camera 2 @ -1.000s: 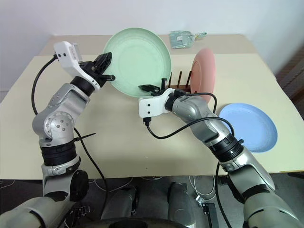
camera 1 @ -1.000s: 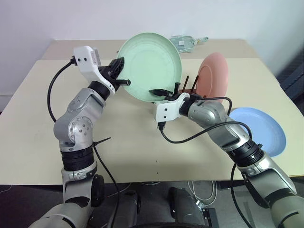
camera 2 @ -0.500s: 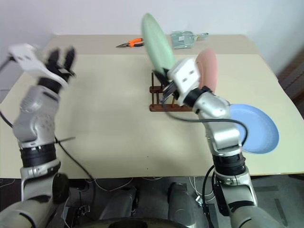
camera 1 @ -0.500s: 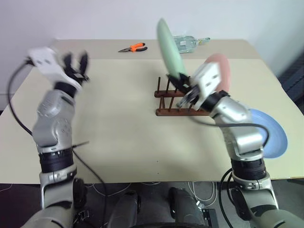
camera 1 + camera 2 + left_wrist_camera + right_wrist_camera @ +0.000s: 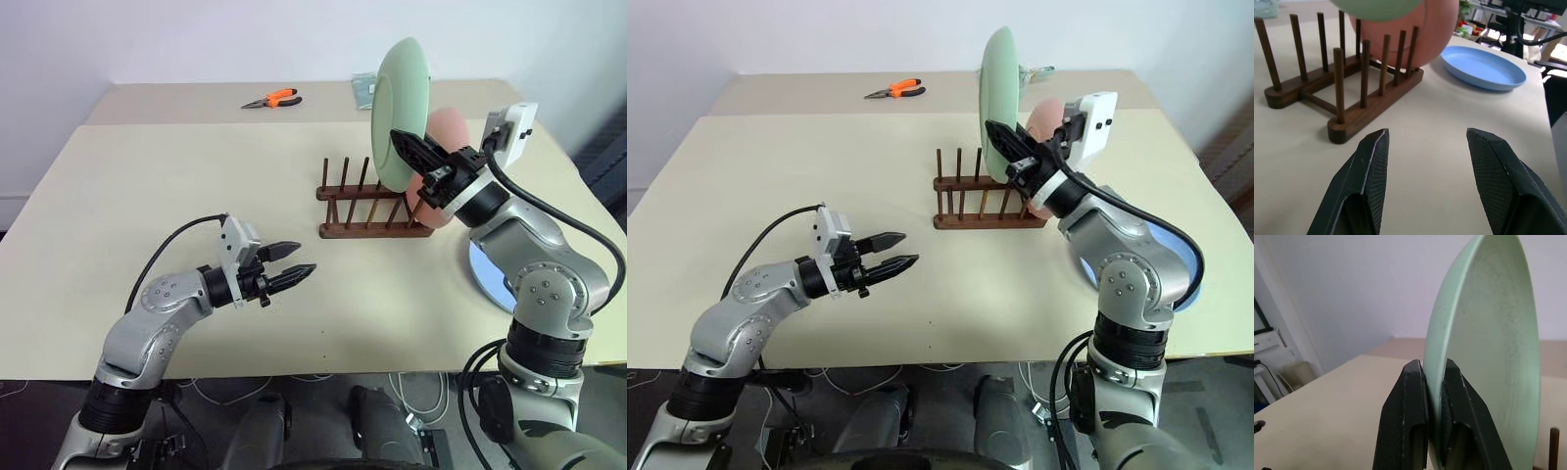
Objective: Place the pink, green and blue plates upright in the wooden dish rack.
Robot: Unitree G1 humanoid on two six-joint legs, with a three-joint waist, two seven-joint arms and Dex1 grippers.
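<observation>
My right gripper (image 5: 400, 140) is shut on the lower rim of the mint green plate (image 5: 397, 108) and holds it on edge above the right end of the wooden dish rack (image 5: 367, 211). The salmon pink plate (image 5: 446, 127) stands upright in the rack's right end, just behind the green one. On the table to the right of the rack the pale blue plate (image 5: 1484, 68) lies flat, partly hidden behind my right arm. Low over the table's front left, my left gripper (image 5: 306, 258) is open and holds nothing, pointing toward the rack.
Orange-handled pliers (image 5: 271, 98) and a clear packet (image 5: 364, 88) lie at the far edge of the beige table (image 5: 147, 196). Several free pegs stand at the rack's left end (image 5: 1337, 78).
My left gripper let go of the green plate, opened, and dropped down toward the table's front. My right gripper turned the plate onto its edge and carried it right, over the rack.
</observation>
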